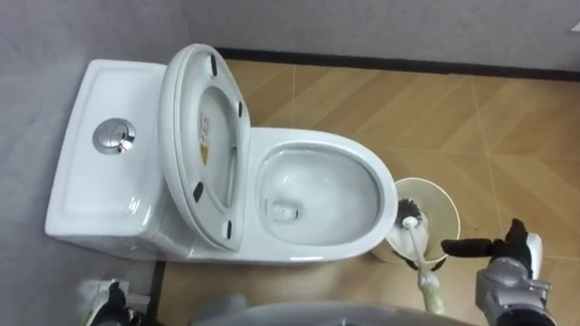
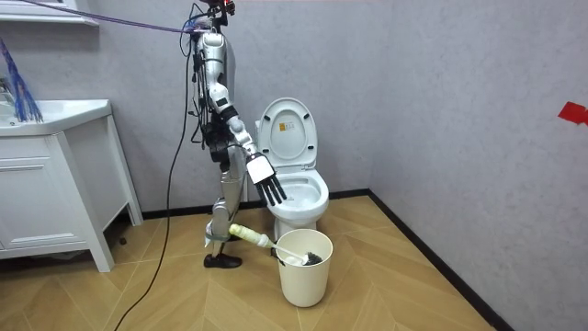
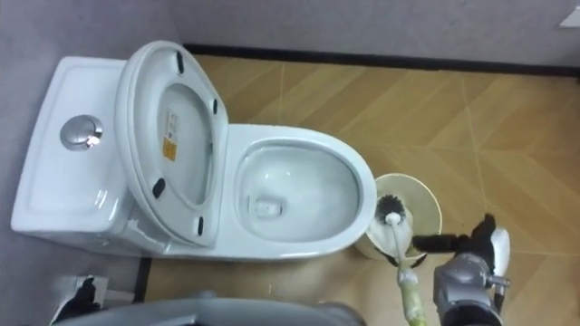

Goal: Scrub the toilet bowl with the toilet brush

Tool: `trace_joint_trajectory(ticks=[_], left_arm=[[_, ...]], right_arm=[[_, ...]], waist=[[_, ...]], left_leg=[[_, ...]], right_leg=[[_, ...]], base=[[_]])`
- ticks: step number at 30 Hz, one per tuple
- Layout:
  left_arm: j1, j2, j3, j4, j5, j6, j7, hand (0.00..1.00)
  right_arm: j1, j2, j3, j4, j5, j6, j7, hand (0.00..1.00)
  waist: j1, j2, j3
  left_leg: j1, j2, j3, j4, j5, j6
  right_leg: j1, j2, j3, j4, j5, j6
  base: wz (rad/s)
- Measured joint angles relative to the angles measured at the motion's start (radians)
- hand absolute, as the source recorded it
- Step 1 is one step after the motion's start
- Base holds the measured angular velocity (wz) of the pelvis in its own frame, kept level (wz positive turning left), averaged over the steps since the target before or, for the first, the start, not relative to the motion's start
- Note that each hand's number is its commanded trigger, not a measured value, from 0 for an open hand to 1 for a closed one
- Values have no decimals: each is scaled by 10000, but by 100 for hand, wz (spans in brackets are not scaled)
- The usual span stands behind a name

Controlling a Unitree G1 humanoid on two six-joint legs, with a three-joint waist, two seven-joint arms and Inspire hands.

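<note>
I'm at step 1 of the job, fetching the brush (image 1: 419, 255), and nothing has been scrubbed yet as far as I can judge. The brush sits head-down in the bucket (image 1: 446, 197) at the lower right of the frame, just beside the toilet's front rim, with its pale handle leaning out over the bucket's edge toward the bottom of the frame. My right hand (image 1: 509, 276) hangs in the lower right corner, fingers straight and spread, holding nothing, 1 dark finger pointing at the handle but not touching it. The left hand (image 1: 111, 306) shows at the lower left corner, and I cannot tell how its fingers are set. The seat (image 1: 204, 136) is up and the bowl (image 1: 317, 195) lies open at centre frame. Next I need to bring the right hand lower and across to the handle, curl the fingers round it, then lift the head clear of the bucket without tipping it.
</note>
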Motion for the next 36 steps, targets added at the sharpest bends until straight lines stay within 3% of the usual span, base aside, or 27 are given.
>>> trace_joint_trajectory(ticks=[3,7,14,18,21,28,36], left_arm=[[-158,3,-5,-134,-67,-188,8,0],[-704,58,-586,-112,-503,-403,35,0],[-2068,159,-1438,-144,-1461,-583,22,0],[-2943,143,-2018,-147,-1614,-649,45,0],[-3434,90,-2383,-162,-1959,-666,119,0],[-3951,105,-2846,-518,-2173,-680,388,0],[-4410,87,-3336,-750,-3160,-747,417,0]], right_arm=[[-341,-175,-9,435,126,-22,0,0],[-900,-516,15,1233,212,-191,118,0],[-1732,-547,56,1948,393,-186,165,0],[-2281,-559,450,2530,609,-173,176,0],[-2736,-631,498,2812,770,-168,185,0],[-3204,-817,1276,2984,1616,-166,209,0],[-3237,-900,1978,2794,1762,-165,359,0]], waist=[[2,225,9],[41,312,45],[46,218,158],[289,131,320],[295,137,353],[314,188,410],[456,281,466]], left_leg=[[-610,28,-21,145,65,69],[-1444,-15,-47,480,182,188],[-3362,-20,-96,1367,354,364],[-4376,-82,-51,1623,518,456],[-4974,-177,43,1746,686,523],[-6421,-246,-102,2539,718,528],[-7666,-325,-190,3410,641,504]], right_leg=[[-735,-40,-51,463,-1,-1],[-1756,-170,-48,1188,-26,17],[-3708,-325,-47,2236,-41,-9],[-4888,-501,-42,2777,-19,-35],[-5674,-708,-67,3313,-40,-49],[-7068,-986,-316,4290,-372,-200],[-8348,-1230,-311,5444,-735,-311]], base=[[4],[0],[1],[-4],[0],[12],[8]])
